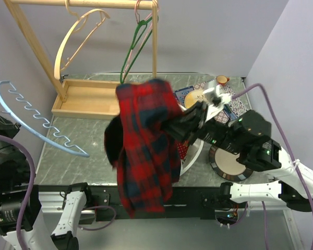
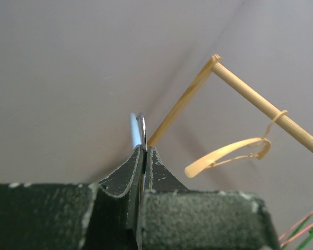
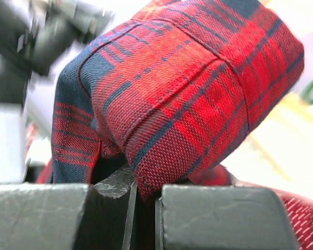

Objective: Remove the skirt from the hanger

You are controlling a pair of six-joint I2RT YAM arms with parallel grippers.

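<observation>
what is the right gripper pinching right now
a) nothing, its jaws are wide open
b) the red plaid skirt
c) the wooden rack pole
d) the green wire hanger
b: the right wrist view shows a fold of the red and navy plaid skirt clamped in the right gripper, its jaws closed tight on the cloth.

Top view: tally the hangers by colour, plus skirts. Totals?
tan hanger: 1
green hanger: 1
pink hanger: 1 (little more than its hook shows)
blue hanger: 1
skirt: 1
Total: 5
</observation>
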